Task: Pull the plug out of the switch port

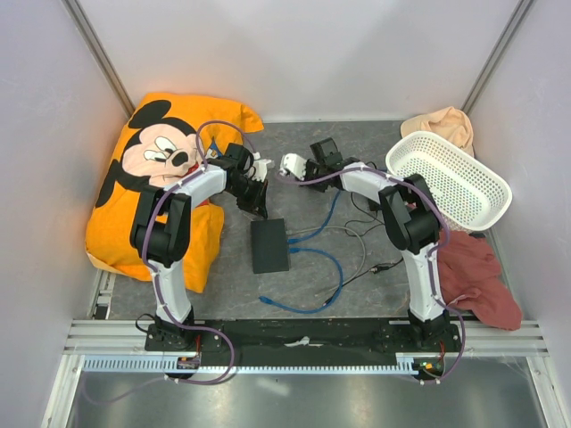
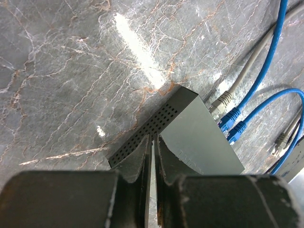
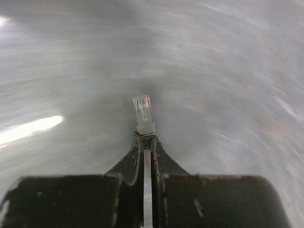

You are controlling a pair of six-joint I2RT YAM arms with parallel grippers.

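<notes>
One plug (image 3: 143, 111) pinched by its boot in right hand (image 3: 146, 138), left hand (image 2: 153, 140) closed empty over switch (image 2: 204, 137); may slip out if swung fast on so thin a grip.

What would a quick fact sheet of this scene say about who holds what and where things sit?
switch: flat black box on the marble-look table
right fingers: shut on a clear-tipped held plug, free of any socket
left fingers: shut, nothing visible between them, by the switch's vented side
plugged in: one grey plug, two blue plugs along one edge
around: white basket, Mickey Mouse cushion
</notes>
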